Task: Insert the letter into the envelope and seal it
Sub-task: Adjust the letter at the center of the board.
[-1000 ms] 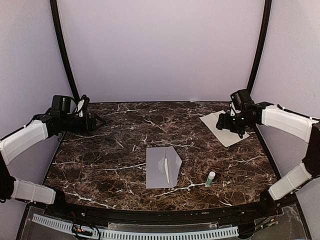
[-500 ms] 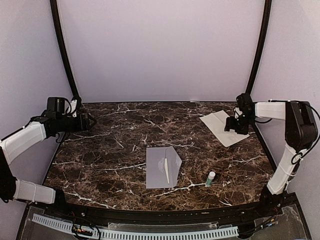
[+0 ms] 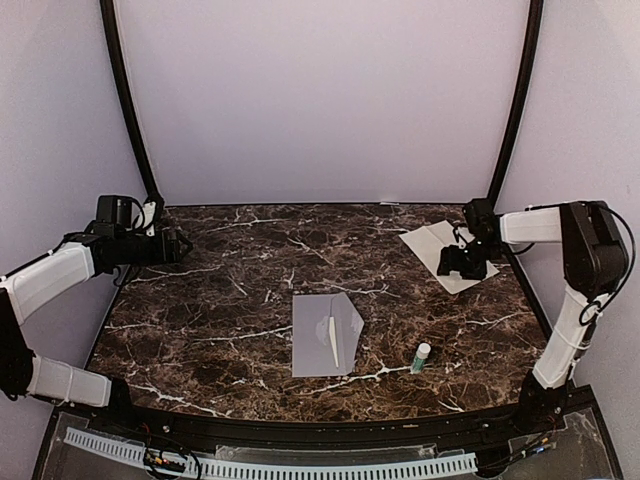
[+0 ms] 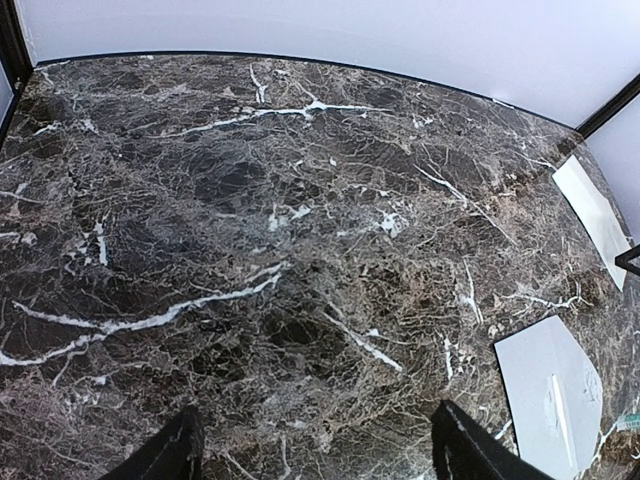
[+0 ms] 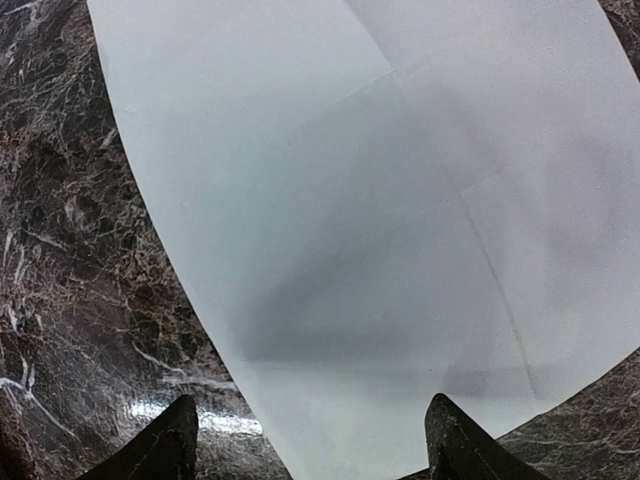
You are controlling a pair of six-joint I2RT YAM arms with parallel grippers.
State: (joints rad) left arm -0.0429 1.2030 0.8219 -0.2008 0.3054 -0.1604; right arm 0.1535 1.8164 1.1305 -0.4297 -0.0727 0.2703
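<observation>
The letter (image 3: 432, 245) is a cream creased sheet lying flat at the back right of the marble table; it fills the right wrist view (image 5: 380, 200) and shows at the right edge of the left wrist view (image 4: 592, 205). My right gripper (image 3: 463, 262) hangs low over its near part, open (image 5: 310, 445), with nothing between the fingers. The grey envelope (image 3: 325, 335) lies at the table's centre, flap pointing right (image 4: 550, 390). My left gripper (image 3: 180, 243) hovers open at the far left (image 4: 315, 445), over bare marble.
A small green tube with a white cap (image 3: 422, 356) stands right of the envelope near the front edge. Black frame posts (image 3: 515, 110) rise at both back corners, the right one close to my right arm.
My right gripper has turned and dropped lower over the letter, its jaws narrowing slightly. My left arm has drawn back a little to the left.
</observation>
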